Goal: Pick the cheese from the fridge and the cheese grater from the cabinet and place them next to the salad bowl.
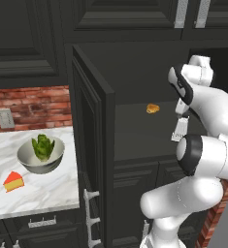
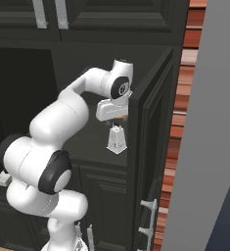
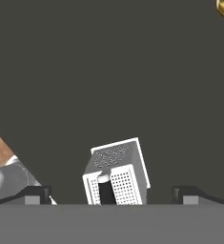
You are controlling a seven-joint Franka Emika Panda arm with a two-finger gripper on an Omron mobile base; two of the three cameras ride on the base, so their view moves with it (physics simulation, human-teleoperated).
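Pale grey-white grater point(image 2: 117, 139), dotted faces, upright on the dark cabinet shelf point(image 1: 135, 131), directly beneath the gripper point(image 3: 111, 193).

Gripper: jaws spread to full width, nothing held. In the hand view one fingertip point(image 3: 35, 193) sits well left of the grater and the other well right of it, the grater between them and roughly centred.

Cabinet point(image 1: 86, 145): black, raised-panel door swung open, silver handle low on the door.

Orange-brown lump point(image 1: 153, 108): small, rounded, further back on the same shelf, apart from the grater. Not a task item.

Cheese point(image 1: 13, 181): yellow-orange wedge with red rind, already lying on the marble counter point(image 1: 52, 193) just beside the bowl.

Bowl point(image 1: 40, 154): grey metal, lettuce inside, on the counter left of the cabinet door.

Status, judged: cheese placed; grater not yet grasped; the arm looks lined up for the descent.

Risks, judged:
- Grater appears turned at an angle to the fingers; closing on its corners and not its flat faces could twist it or let it slip.
- It stands roughly centred between the fingers; one finger may still touch first and tip it over.
- Carrying out, the open door stands between shelf and counter; a tight swing could knock the grater against it.
- A careless set-down could nudge the cheese or bowl.
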